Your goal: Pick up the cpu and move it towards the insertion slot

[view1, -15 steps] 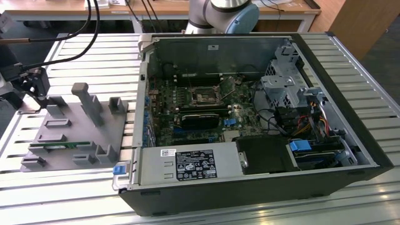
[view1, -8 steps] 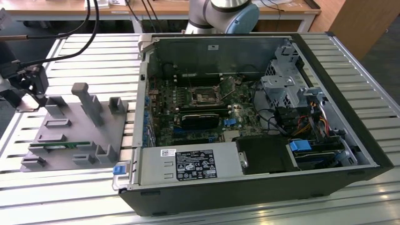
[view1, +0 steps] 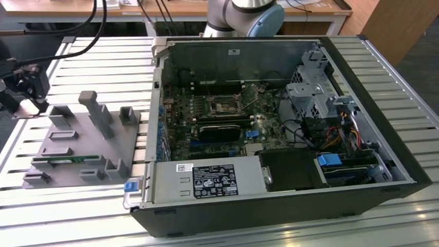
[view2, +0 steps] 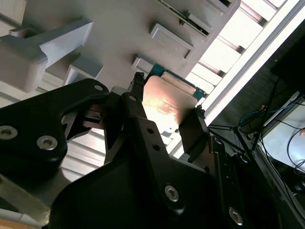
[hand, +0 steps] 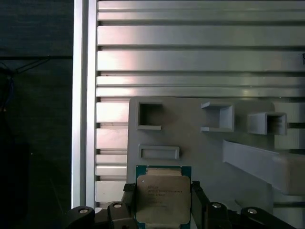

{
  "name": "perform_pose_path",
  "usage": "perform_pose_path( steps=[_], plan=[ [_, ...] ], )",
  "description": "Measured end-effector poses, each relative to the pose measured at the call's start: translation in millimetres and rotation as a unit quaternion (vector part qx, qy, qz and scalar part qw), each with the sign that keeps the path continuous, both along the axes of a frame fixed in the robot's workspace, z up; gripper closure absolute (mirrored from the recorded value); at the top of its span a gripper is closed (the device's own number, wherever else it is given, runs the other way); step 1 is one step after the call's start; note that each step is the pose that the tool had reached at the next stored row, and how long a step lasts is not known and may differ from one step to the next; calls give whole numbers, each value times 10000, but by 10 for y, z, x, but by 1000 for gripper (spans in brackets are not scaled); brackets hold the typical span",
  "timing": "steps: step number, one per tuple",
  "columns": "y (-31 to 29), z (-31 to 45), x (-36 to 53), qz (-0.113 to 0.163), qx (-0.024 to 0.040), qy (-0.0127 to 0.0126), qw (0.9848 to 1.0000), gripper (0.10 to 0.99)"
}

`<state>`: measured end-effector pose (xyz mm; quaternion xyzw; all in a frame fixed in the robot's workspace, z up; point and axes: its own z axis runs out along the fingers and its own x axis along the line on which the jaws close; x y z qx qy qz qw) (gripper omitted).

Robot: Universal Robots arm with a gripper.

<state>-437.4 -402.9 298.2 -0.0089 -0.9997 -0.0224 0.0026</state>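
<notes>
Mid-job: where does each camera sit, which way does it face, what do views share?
First wrist view: on the wrist, looking down past the gripper at the cpu, grey holder and slatted table; both fingers show.
Second wrist view: on the wrist, looking slantwise along the gripper's body at cpu and holder.
Exterior view: off the arm, looking down on the computer case and insertion slot; arm base and, at the exterior view's left, gripper show.
Shared: both wrist views show the cpu between the fingers.

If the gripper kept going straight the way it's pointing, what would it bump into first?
Probably the grey holder, near its edge: the gripper, holding the cpu, points down at it. Depth is unclear, so it might be the slatted table beside it instead.
</notes>
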Motion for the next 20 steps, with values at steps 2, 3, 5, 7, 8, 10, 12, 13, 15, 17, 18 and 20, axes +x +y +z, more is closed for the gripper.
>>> perform_pose_path(
  steps=[2,3,5,7,8,10,12,13,15,17,18,20],
  plan=[
    [3,39,0,0,0,1,10000,541],
    [5,59,0,0,0,1,10000,541],
    [7,102,0,0,-1,1,10000,541],
    [10,151,0,0,0,1,10000,541],
    [11,178,0,0,0,0,10000,541],
    [14,229,0,0,0,0,10000,541],
    [16,282,0,0,0,0,10000,541],
    [17,310,0,0,0,1,10000,541],
    [19,367,0,0,0,1,10000,541],
    [22,427,0,0,0,1,10000,541],
    [23,454,0,0,0,0,10000,541],
    [27,513,0,0,0,0,10000,541]
  ],
)
